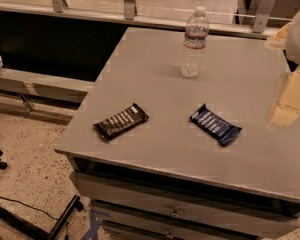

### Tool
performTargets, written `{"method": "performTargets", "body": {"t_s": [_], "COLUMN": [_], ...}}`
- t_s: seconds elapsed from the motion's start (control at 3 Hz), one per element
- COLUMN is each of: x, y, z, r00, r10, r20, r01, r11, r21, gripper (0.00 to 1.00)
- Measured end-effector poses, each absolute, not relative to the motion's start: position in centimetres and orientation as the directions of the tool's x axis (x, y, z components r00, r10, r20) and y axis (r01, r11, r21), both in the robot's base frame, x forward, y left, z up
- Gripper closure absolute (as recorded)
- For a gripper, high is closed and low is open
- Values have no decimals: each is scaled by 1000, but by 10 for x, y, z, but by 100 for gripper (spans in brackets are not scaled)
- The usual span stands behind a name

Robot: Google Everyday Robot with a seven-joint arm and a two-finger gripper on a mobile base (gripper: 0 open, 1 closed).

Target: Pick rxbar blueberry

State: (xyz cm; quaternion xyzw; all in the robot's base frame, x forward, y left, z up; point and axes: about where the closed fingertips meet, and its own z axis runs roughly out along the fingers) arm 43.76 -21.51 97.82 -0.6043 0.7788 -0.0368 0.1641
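Camera view: gripper (pixel 284 83) over table (pixel 150 84), right

A grey table (pixel 155 84) carries three things. A clear bottle (pixel 195 41) stands upright toward its far edge. Nearer the front lie two flat snack bars, well apart: a black bar (pixel 121 121) on the left, a blue bar (pixel 215 125) on the right, both askew. The gripper (pixel 288 100) hangs over the table's right edge

One high camera looks down on table (pixel 155 84), gripper (pixel 286 101) at right
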Motion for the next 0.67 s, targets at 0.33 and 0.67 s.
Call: {"method": "performTargets", "body": {"t_s": [0.33, 0.67], "x": [437, 438], "y": [-213, -208], "z": [978, 974], "r00": [-215, -228], "r10": [-953, -940], "r20": [-215, -252], "r01": [-929, -930], "r11": [267, 287], "r21": [-257, -230], "gripper": [0, 0]}}
